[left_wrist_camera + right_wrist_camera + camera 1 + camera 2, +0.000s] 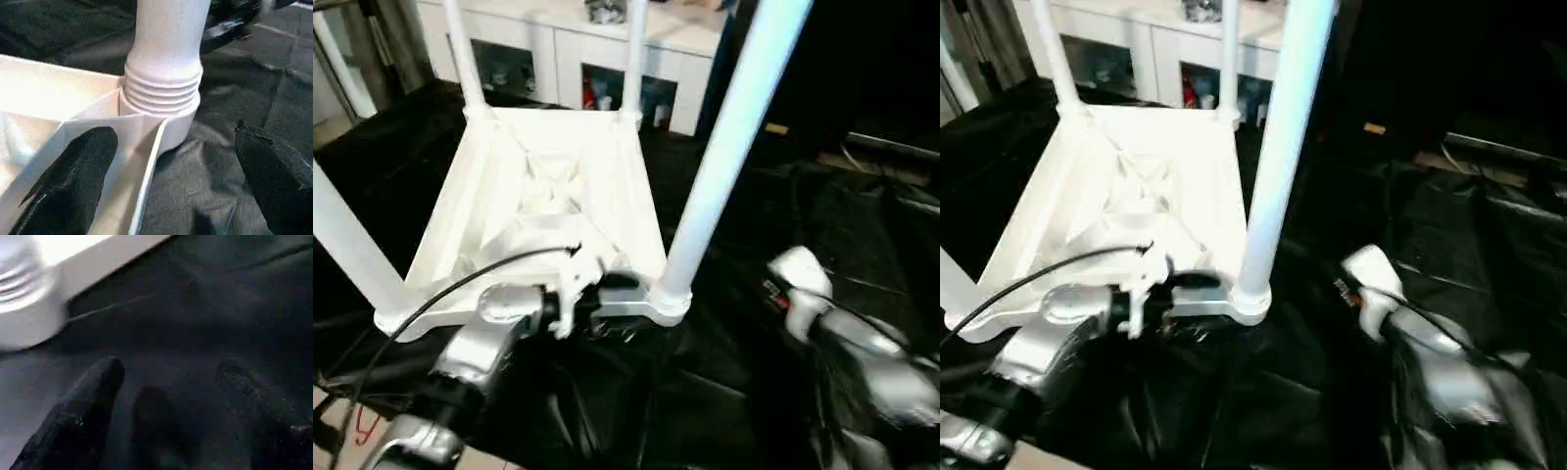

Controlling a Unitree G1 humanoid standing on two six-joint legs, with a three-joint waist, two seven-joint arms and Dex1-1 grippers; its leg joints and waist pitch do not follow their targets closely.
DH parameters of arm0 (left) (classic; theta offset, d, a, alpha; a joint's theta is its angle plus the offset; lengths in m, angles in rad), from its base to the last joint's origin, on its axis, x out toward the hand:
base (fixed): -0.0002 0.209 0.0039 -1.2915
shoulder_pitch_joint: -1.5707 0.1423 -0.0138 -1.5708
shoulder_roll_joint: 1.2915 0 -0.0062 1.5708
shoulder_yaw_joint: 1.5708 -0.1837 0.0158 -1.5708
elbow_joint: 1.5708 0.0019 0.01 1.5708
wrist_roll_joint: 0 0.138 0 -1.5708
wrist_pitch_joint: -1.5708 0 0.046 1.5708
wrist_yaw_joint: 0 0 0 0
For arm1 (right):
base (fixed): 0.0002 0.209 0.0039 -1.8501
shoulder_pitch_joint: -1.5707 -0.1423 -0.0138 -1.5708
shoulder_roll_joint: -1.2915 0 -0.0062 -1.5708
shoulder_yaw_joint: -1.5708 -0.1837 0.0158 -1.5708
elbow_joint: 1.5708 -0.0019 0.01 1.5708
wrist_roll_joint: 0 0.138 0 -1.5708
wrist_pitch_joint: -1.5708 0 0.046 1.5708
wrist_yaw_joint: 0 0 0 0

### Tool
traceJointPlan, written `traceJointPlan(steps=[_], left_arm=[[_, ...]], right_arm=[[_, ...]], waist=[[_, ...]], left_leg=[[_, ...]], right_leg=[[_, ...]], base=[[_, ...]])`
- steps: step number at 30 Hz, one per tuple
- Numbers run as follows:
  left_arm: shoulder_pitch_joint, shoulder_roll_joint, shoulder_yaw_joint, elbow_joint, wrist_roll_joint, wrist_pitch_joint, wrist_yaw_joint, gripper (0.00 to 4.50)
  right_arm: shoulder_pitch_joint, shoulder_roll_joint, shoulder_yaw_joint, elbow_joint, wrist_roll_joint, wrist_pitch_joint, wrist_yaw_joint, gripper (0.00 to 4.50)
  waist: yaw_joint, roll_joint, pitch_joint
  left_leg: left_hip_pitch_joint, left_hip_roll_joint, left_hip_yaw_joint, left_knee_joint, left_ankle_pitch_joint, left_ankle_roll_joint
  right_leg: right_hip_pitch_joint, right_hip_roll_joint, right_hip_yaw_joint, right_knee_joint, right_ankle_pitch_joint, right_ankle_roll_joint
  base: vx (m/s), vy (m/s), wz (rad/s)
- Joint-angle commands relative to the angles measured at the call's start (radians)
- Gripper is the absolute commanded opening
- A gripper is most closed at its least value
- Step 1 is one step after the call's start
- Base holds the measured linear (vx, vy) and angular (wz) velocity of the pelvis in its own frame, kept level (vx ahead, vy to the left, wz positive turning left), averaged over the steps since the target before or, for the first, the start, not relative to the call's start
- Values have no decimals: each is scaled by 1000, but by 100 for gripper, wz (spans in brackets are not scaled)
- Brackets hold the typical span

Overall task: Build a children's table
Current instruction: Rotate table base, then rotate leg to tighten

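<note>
Wide-open left gripper (pixel 171 181) is set astride the upturned all-white plastic table's (pixel 558 186) ribbed rim; right gripper (pixel 171 421) is spread, empty, beside it.

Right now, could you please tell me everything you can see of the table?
The table is all white plastic, lying upside down on black sheeting, ribbed underside up. Four round tube legs stand up from its rounded corner sockets; the near right leg sits in a ridged collar. The left pincer is open astride the near edge, beside that socket.
</note>
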Motion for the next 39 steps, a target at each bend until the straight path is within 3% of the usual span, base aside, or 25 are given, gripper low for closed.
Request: traceJointPlan(steps=[1,3,4,5,7,9,10,13,15,16,17,18,19,20,25,26,28,29,30,31,32,33,34,36,39], left_arm=[[-14,5,1,-2,18,-13,-3,413],[-42,23,8,28,24,-16,-37,401],[-42,23,8,28,24,-16,-37,392],[-59,34,5,47,35,-23,-51,379],[-69,39,4,59,40,-26,-54,362],[-89,53,0,101,56,-43,-60,353],[-89,53,0,101,56,-43,-60,342],[-130,91,-9,180,92,-66,-70,309],[-145,113,-17,205,117,-80,-77,303],[-150,122,-20,219,127,-88,-80,293],[-157,125,-18,230,131,-92,-79,280],[-161,125,-14,240,134,-94,-77,270],[-161,125,-14,240,134,-94,-77,264],[-177,121,-13,262,138,-94,-77,258],[-211,97,-35,313,168,-128,-69,213],[-215,92,-38,315,170,-127,-72,213],[-236,72,-44,329,181,-148,-71,188],[-241,66,-46,332,180,-152,-79,180],[-241,66,-46,332,180,-152,-79,176],[-258,52,-56,343,182,-155,-101,176],[-266,47,-60,349,184,-157,-113,151],[-269,45,-61,351,184,-158,-116,144],[-282,37,-67,362,186,-161,-134,141],[-293,27,-71,382,186,-178,-156,133],[-296,21,-74,399,190,-189,-171,123]], right_arm=[[15,-24,9,-68,29,31,47,352],[52,-72,27,-128,40,46,120,352],[52,-72,27,-128,40,46,120,352],[62,-87,36,-145,38,49,140,352],[65,-94,41,-152,36,49,148,352],[72,-98,58,-176,32,63,154,352],[72,-98,58,-176,32,63,154,352],[64,-97,80,-242,57,114,173,352],[54,-89,87,-252,64,127,174,352],[49,-80,95,-252,62,129,171,352],[45,-73,103,-246,59,127,170,352],[44,-67,113,-244,56,127,171,352],[44,-67,113,-244,56,127,171,352],[43,-68,129,-249,58,131,193,352],[25,-94,143,-236,55,137,231,352],[22,-99,140,-234,56,138,235,352],[10,-104,127,-228,63,143,238,352],[12,-105,127,-227,57,138,234,352],[12,-105,127,-227,57,138,234,352],[14,-114,125,-227,57,137,233,352],[16,-116,124,-232,59,142,234,352],[17,-116,123,-233,60,142,235,352],[25,-119,123,-241,59,142,234,352],[48,-121,127,-264,55,139,229,352],[58,-120,130,-271,56,138,230,352]], waist=[[2,10,-58],[0,27,-56],[-3,20,-56],[-2,30,-56],[-4,23,-55],[-4,47,-55],[-5,38,-55],[-4,46,-54],[-1,46,-53],[-1,39,-53],[1,42,-52],[1,35,-53],[4,44,-52],[3,24,-53],[20,25,-54],[21,17,-54],[26,22,-56],[30,32,-57],[29,27,-57],[33,43,-58],[37,32,-61],[42,30,-62],[43,51,-61],[49,47,-64],[55,57,-68]], left_leg=[[10,26,-11,-70,-277,41],[12,24,-14,-70,-303,29],[12,23,-12,-69,-311,32],[12,21,-15,-69,-309,29],[11,21,-14,-68,-313,29],[11,19,-17,-69,-322,21],[10,18,-16,-69,-325,23],[8,14,-19,-68,-317,29],[14,14,-19,-65,-325,26],[11,15,-21,-67,-320,24],[13,17,-22,-69,-323,20],[13,17,-21,-68,-323,21],[15,19,-22,-69,-325,17],[13,20,-20,-69,-321,21],[15,26,-20,-72,-302,18],[15,26,-18,-71,-300,20],[14,26,-17,-69,-277,23],[18,26,-15,-68,-271,22],[17,26,-13,-67,-271,24],[17,25,-14,-66,-265,19],[18,24,-11,-64,-257,22],[19,24,-11,-63,-251,24],[21,25,-10,-63,-251,21],[22,23,-9,-60,-246,23],[14,22,-12,-59,-225,28]], right_leg=[[42,-50,37,-82,-238,-187],[42,-52,37,-86,-284,-178],[42,-49,37,-91,-295,-173],[42,-51,37,-88,-303,-172],[41,-50,36,-93,-327,-169],[42,-51,35,-92,-334,-170],[43,-49,34,-97,-340,-165],[45,-51,32,-97,-388,-146],[38,-53,32,-103,-444,-134],[38,-54,31,-104,-461,-128],[36,-56,31,-104,-478,-123],[34,-56,30,-105,-483,-121],[32,-59,31,-104,-485,-125],[33,-58,31,-105,-482,-125],[33,-62,34,-94,-405,-142],[33,-62,35,-92,-385,-149],[35,-64,36,-87,-349,-160],[34,-65,37,-86,-325,-171],[33,-63,37,-88,-315,-174],[36,-63,38,-83,-283,-187],[39,-60,37,-83,-257,-191],[40,-61,37,-81,-247,-193],[37,-60,38,-82,-223,-202],[40,-58,37,-79,-193,-213],[49,-59,35,-71,-145,-228]], base=[[0,0,0],[0,0,0],[0,0,0],[0,0,0],[0,0,0],[0,0,0],[0,0,0],[0,0,0],[0,0,0],[0,0,0],[0,0,0],[0,0,0],[0,0,0],[0,0,0],[0,0,0],[0,0,0],[0,0,0],[0,0,0],[0,0,0],[0,0,0],[0,0,0],[0,0,0],[0,0,0],[0,0,0],[0,0,0]])
